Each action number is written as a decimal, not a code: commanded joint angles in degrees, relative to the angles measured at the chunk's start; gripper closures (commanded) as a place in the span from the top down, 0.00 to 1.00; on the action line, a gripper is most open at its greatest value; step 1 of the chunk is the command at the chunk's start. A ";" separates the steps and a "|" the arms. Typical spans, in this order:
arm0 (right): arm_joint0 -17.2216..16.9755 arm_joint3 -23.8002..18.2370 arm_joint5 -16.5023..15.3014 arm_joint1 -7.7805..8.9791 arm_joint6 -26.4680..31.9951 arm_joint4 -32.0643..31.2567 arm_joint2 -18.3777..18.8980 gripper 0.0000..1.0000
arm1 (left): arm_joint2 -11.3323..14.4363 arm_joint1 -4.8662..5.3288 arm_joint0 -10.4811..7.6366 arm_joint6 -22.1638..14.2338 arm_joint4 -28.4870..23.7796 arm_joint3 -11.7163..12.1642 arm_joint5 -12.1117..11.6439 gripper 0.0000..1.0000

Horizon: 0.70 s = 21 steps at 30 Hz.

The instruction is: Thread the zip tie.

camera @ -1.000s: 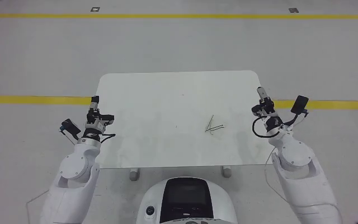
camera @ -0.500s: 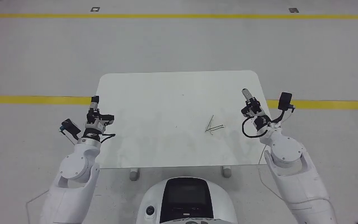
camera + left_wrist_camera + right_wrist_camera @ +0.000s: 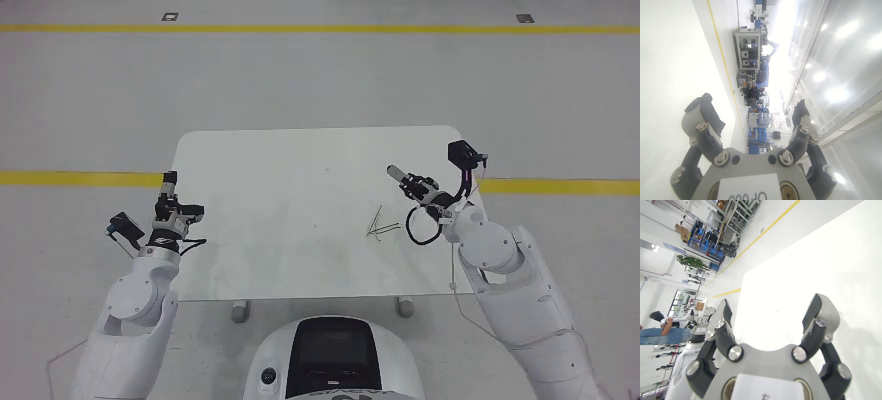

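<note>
A few thin dark zip ties (image 3: 380,226) lie crossed on the white table (image 3: 300,190), right of its middle. My right gripper (image 3: 396,174) hovers over the table just right of and beyond them, pointing toward the table's middle; in the right wrist view it (image 3: 772,309) is open with nothing between its ribbed pads (image 3: 810,311). My left gripper (image 3: 170,180) stays at the table's left edge, far from the ties; in the left wrist view it (image 3: 753,106) is open and empty.
The table's left half and far side are bare white surface. Yellow floor lines (image 3: 60,178) run past both sides of the table. The table's near edge (image 3: 320,296) lies close to the ties.
My right arm has swung in from beyond the table's right edge to over the table, close to the zip ties. The left arm and the ties have not moved.
</note>
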 commanded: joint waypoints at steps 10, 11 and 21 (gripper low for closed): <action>2.89 0.35 0.00 0.35 6.88 -10.34 -3.03 1.00 | 0.00 0.00 0.00 0.00 0.00 0.00 0.00 1.00; 3.85 0.79 0.00 0.30 9.08 -12.12 -3.60 1.00 | 0.00 0.00 0.00 0.00 0.00 0.00 0.00 1.00; 10.61 3.03 0.00 -1.59 26.83 -21.00 -7.99 1.00 | 0.00 0.00 0.00 0.00 0.00 0.00 0.00 1.00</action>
